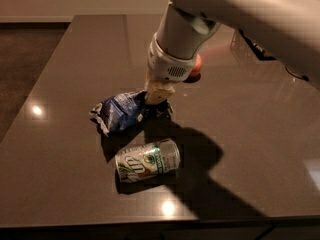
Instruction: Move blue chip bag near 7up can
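The blue chip bag is crumpled, dark blue with white markings, and sits low over the dark table, just behind and left of the 7up can. The 7up can lies on its side, silver and green, near the table's front. My gripper comes down from the upper right and is shut on the bag's right end. A narrow gap of shadowed table separates bag and can.
A red apple sits behind my arm, mostly hidden by the wrist. The glossy dark table has its front edge close below the can and its left edge at the far left. My arm's shadow falls right of the can.
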Robot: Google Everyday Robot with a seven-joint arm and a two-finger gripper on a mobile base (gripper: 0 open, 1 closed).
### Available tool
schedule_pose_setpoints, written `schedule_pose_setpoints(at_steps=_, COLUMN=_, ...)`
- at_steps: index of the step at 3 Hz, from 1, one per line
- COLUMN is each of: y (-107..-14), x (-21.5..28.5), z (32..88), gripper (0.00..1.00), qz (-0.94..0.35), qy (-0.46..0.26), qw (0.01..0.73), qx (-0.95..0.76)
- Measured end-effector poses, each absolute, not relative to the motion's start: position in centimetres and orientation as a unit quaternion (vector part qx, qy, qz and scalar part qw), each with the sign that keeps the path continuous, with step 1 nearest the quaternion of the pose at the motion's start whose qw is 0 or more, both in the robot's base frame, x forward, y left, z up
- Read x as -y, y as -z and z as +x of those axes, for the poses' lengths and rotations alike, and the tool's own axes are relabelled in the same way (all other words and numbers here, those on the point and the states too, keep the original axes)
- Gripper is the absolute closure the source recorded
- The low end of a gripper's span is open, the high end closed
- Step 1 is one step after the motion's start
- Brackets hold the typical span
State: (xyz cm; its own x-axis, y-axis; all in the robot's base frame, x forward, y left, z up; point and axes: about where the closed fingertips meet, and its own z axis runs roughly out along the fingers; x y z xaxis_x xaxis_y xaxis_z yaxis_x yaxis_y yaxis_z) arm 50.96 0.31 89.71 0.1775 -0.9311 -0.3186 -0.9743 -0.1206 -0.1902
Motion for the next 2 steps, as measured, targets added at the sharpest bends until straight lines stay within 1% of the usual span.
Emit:
schedule_pose_setpoints(at_steps=1, y=-89.63, x=0.70, z=50.12, gripper=0.82, qz=-0.743, qy=-0.058, qw=0.177, qx=-0.643)
schedule_pose_setpoints(at_steps=2, y=-89.49, x=1.49, z=49.59, gripper=0.59, qz=-0.741, qy=-0.056, qw=0.173, qx=-0.646)
